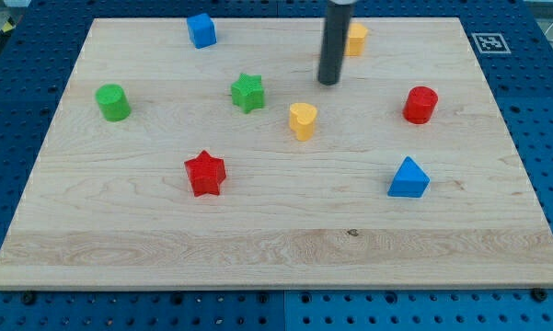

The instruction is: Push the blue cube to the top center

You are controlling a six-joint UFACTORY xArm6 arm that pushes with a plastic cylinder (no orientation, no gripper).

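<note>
The blue cube [201, 30] sits near the board's top edge, left of centre. My tip [328, 83] is at the end of the dark rod, in the upper middle of the board, well to the right of the cube and a little below it. The tip touches no block. A yellow block [356, 39] stands just right of the rod, partly hidden behind it. A yellow heart [302, 120] lies just below and left of the tip.
A green star [247, 92] lies left of the tip, a green cylinder [112, 102] at the left, a red star [204, 174] lower left, a red cylinder [420, 105] at the right, a blue triangular block [408, 177] lower right. The wooden board [276, 248] rests on a blue perforated table.
</note>
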